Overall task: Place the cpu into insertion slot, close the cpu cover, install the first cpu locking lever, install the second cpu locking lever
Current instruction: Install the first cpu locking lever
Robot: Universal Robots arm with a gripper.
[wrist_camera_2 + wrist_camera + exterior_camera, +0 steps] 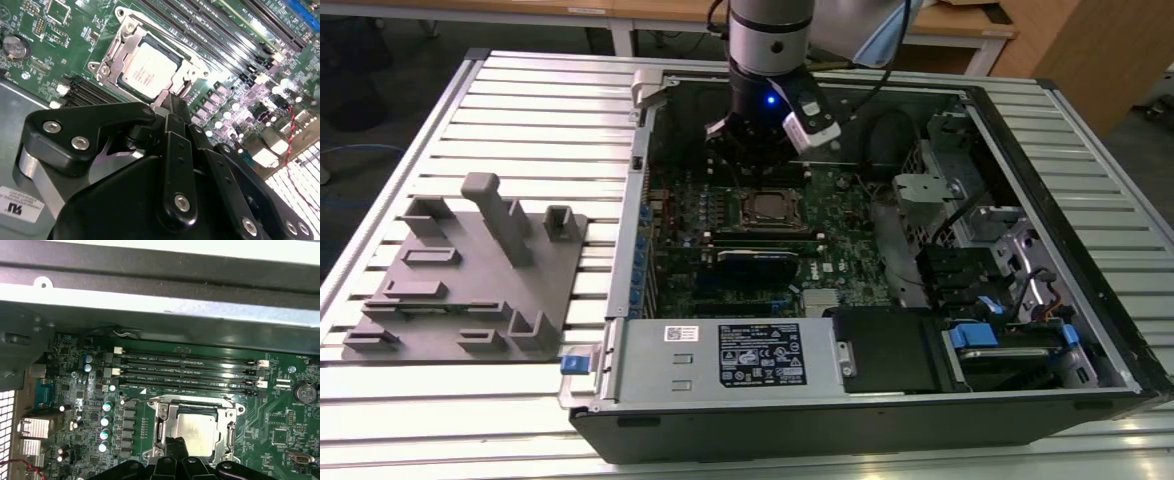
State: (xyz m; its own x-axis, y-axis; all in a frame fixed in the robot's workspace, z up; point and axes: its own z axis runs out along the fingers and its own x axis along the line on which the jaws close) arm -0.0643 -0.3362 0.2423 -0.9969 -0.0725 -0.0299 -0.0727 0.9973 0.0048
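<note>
Motherboard [75,30], end effector [172,101] (closed) at cpu cover [119,50]

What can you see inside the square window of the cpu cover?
The cpu's silvery-grey top fills the window of the cpu cover in the second wrist view. Anything beneath the cpu is hidden by it.

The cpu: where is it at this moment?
In both wrist views the cpu lies in the insertion slot, framed by the cpu cover, beside the memory slots, with the gripper at its edge.
</note>
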